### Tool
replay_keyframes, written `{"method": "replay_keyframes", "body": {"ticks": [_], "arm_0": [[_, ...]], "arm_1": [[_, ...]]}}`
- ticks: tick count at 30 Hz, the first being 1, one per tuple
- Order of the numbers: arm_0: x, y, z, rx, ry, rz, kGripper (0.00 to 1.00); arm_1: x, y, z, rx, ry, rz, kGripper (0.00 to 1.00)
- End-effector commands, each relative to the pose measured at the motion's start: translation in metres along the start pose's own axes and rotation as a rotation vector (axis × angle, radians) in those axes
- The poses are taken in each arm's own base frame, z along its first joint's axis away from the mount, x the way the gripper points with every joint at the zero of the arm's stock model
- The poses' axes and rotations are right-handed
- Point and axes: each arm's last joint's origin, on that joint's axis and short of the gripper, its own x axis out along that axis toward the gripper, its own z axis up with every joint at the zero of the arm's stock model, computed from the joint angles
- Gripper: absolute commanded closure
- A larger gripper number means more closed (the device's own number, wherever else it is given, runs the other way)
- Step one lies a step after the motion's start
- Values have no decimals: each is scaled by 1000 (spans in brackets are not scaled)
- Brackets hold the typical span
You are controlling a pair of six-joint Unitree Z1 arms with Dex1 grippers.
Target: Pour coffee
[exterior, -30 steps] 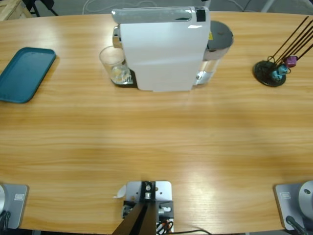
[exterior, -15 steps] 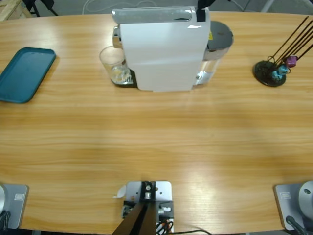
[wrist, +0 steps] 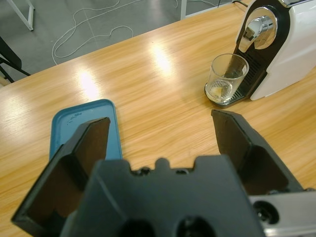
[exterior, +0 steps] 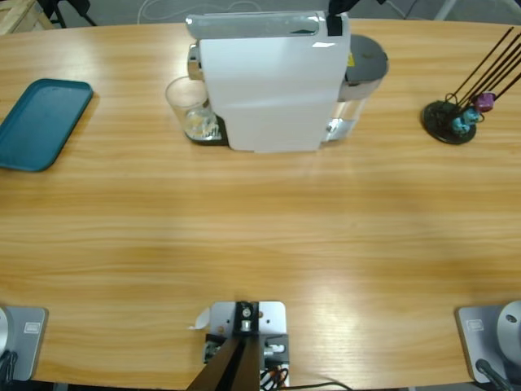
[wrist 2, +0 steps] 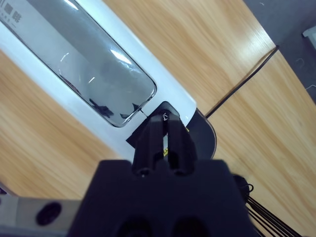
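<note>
Wooden table (exterior: pixel 260 236): glass (exterior: pixel 189 106) waited under the coffee machine (exterior: pixel 273 81) spout; right hand (wrist 2: pixel 167 129) pressed clenched on its top, left hand (wrist: pixel 163 136) spread empty.

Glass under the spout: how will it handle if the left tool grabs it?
The glass looks thin and clear, so probably fragile and slick. It is nearly empty, likely light. Taller than wide on the drip tray, it may tip if nudged high.

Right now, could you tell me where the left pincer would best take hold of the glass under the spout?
Probably around the glass's bare side wall, coming level from the open table side: it stands upright, the coffee machine is behind it and the spout overhangs its rim. The left pincer is already open.
</note>
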Motion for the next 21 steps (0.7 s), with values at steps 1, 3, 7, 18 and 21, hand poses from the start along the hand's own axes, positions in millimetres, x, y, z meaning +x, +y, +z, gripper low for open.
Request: {"method": "replay_keyframes", "body": {"ticks": [1,3,7,18,21], "arm_0": [[9,-1,-11,4,52,-7,115],[9,-1,-11,4,54,-9,115],[9,-1,-12,4,55,-9,115],[11,-1,-12,5,66,-11,115],[12,-2,-12,5,67,-11,114]], "arm_1": [[-14,12,-10,2,-41,124,299],[-21,14,-16,7,-39,129,204],[-34,16,-30,15,-41,127,82],[-29,13,-38,65,-36,118,82],[-26,12,-41,79,-31,116,82]]}}
